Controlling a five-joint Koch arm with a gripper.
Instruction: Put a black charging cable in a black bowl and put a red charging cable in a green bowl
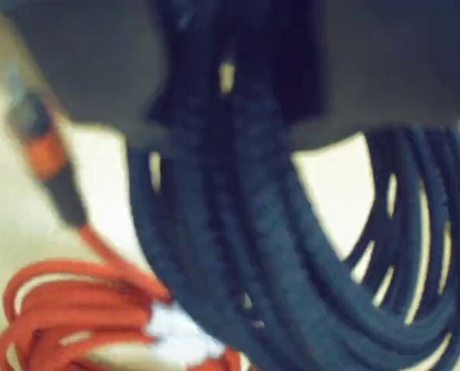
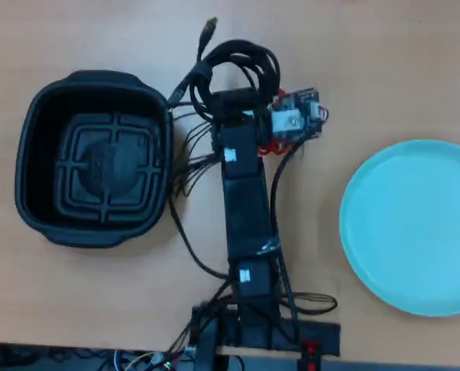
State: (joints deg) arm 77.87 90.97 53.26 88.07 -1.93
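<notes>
Both bowls are empty: the black bowl point(image 2: 94, 158) and the green bowl point(image 2: 415, 226). My jaws pinch the black charging cable point(image 1: 291, 255), lifted between them. The red charging cable point(image 1: 67, 309) lies on the worktop point(image 2: 369, 62) beneath.

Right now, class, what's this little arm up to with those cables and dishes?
The gripper is closed on the black cable, whose coil hangs from it, apparently lifted off the table. In the overhead view the arm sits between the two dishes, with the coil at its tip. The black bowl on the left and the green bowl on the right are both empty. The red cable lies on the table beneath the gripper.
</notes>
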